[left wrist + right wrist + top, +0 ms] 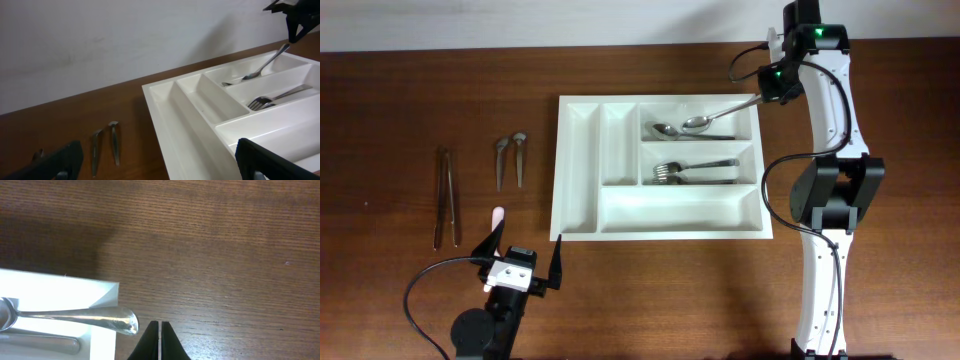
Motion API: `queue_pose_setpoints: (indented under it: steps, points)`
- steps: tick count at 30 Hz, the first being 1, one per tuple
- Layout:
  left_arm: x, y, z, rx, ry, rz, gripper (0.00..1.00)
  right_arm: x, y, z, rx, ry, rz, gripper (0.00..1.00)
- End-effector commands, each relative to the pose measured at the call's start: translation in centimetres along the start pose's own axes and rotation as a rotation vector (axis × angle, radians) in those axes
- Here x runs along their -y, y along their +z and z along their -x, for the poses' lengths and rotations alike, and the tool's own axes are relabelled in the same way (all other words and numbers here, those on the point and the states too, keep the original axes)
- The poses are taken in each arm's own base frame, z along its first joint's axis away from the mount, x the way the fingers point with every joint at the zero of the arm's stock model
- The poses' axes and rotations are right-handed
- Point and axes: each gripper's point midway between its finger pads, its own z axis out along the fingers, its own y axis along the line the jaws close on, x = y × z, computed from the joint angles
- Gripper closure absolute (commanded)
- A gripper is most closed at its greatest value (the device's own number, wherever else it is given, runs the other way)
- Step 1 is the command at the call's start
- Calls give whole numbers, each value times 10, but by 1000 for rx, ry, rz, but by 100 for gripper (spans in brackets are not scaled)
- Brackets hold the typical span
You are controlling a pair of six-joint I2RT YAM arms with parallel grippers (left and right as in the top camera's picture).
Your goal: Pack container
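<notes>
Overhead view, stock on hand.

Item one: white tray (578, 170), centre of frame on a brown wooden table (390, 100). It has two narrow upright slots at its left and three long crosswise slots at its right.
- Top crosswise slot: one spoon (666, 130) lying flat, and a second spoon (700, 123) with its bowl in the slot and its handle propped over the upper right rim.
- Middle crosswise slot: forks (672, 173), bunched together; the count is hard to tell, perhaps three.

Left of the tray, on bare wood:
- two short metal utensils (501, 165) side by side
- tongs (446, 195) farther left
- a small pale pink piece (497, 214) below the utensils

Left gripper (528, 245): lower left of frame, near the tray's lower left corner. Jaws spread wide, nothing between them.

Right gripper (159, 330): upper right of the overhead frame, past the tray's upper right corner. Fingers pressed together, grasping nothing. The right wrist view shows the propped spoon's handle end just beside the fingertips, apart from them.
</notes>
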Motion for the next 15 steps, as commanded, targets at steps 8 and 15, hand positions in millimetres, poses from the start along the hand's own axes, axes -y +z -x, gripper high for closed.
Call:
queue_pose_setpoints:
  steps: [8, 15]
  points:
    - [1, 0, -1, 0, -5, -4, 1, -5, 9, -9, -35, -5, 22, 96]
    - [1, 0, -1, 0, -5, -4, 1, -5, 15, -11, -44, -16, 24, 96]
